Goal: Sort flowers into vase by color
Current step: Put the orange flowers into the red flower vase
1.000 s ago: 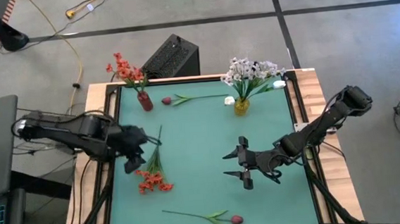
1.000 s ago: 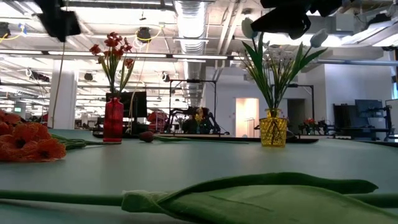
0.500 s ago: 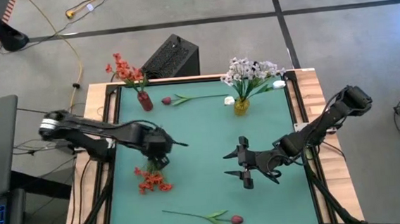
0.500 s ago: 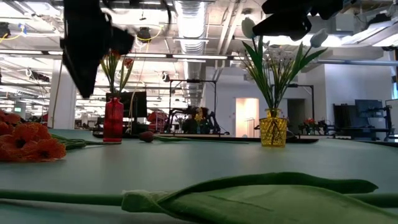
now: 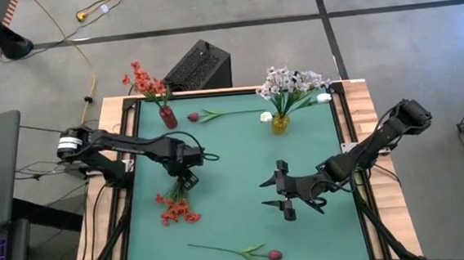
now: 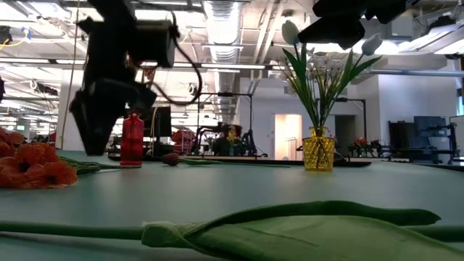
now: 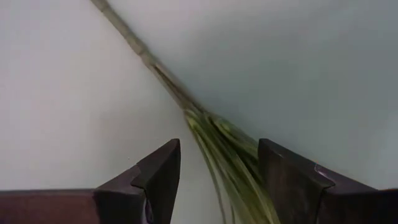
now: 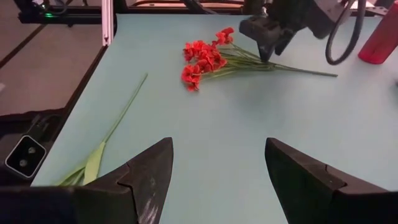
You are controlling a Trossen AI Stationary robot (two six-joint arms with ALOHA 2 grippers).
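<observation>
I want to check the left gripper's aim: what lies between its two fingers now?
In the left wrist view, the green stems of the orange-red spray run between the open fingers of the left gripper, above the teal table.

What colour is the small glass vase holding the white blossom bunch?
Yellow: the small glass vase with the white blossom bunch shows best in the low view.

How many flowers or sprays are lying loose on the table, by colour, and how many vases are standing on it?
Orange-red spray lying loose: 1
Dark pink buds lying loose: 2, near edge and far side
White bud lying loose: 0
Vases: 2, red vase and yellow vase
Total: 5
</observation>
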